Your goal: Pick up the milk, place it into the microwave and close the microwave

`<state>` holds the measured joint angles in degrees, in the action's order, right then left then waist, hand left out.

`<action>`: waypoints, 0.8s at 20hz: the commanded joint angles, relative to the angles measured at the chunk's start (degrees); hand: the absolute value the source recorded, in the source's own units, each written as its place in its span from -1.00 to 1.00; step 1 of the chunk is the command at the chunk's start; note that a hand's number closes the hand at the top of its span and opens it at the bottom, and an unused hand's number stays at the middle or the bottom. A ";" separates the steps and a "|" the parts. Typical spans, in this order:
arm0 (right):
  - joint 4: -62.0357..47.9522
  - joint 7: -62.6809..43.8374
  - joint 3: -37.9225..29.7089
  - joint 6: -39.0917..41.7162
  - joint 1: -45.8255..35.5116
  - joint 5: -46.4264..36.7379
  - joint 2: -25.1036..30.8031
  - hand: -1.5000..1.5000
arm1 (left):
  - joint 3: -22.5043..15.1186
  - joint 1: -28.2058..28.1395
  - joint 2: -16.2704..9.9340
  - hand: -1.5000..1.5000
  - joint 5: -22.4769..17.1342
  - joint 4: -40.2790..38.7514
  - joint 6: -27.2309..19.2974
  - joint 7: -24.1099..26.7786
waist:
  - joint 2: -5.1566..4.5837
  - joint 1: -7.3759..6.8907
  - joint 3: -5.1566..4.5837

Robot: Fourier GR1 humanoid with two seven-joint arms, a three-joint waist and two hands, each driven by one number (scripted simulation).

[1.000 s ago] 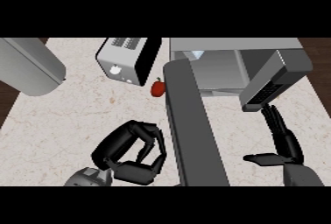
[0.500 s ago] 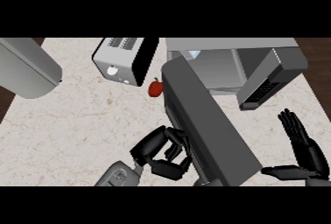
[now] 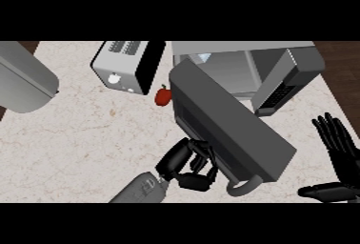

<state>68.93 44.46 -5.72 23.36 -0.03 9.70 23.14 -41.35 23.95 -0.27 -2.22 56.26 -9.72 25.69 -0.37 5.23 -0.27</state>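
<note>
While the left robot hand [image 3: 188, 164] presses against the outer face of the microwave door [image 3: 228, 128], its fingers look bent and close together around the lower edge of the door, near the curved door handle [image 3: 243, 187]. I cannot say for sure if they hook this edge or only push on it, but they hold no loose thing. The right robot hand [image 3: 339, 157] rests at the right edge of the view, fingers straight and spread wide, thumb out to the side, holding nothing.

The door stands about half swung, between open and closed, and it crosses the view in a diagonal from the microwave [image 3: 274, 71] down to the right, toward the right hand. Behind it the cavity is still partly visible. The milk does not show clearly; a small pale shape [image 3: 202, 57] at the back of the cavity may be the carton, but the door hides most of this place, so I cannot confirm it.

On the table [image 3: 84, 128] a toaster [image 3: 128, 66] stands to the left of the microwave, and a small red fruit [image 3: 163, 96] lies just beside the hinge side of the door.

I judge the closing step is in progress. The risk is that the fingers slip off the door edge before it latches, so the door stays ajar. Also, the fingers may be caught between the door and the frame if they remain around the edge.
</note>
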 commanded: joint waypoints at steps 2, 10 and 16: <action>7.02 -0.52 -0.15 7.17 1.45 4.59 3.18 -1.00 | -4.70 5.05 0.26 1.00 -8.91 -6.59 -3.93 1.12 | -0.53 1.86 -0.04; 14.50 -6.75 2.85 8.31 1.69 8.84 4.18 -1.00 | -12.26 7.38 0.26 1.00 -19.04 -2.69 -11.72 2.62 | -0.89 4.90 -0.16; 18.11 -11.28 2.22 9.04 -1.27 11.84 7.67 -1.00 | -10.80 11.61 0.25 1.00 -26.15 -2.22 -17.48 4.13 | -1.28 5.87 -0.20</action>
<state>85.08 33.69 -3.40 29.40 0.21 19.96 28.94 -52.33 33.07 -0.38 -24.26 53.11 -23.18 29.17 -1.51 10.35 -0.42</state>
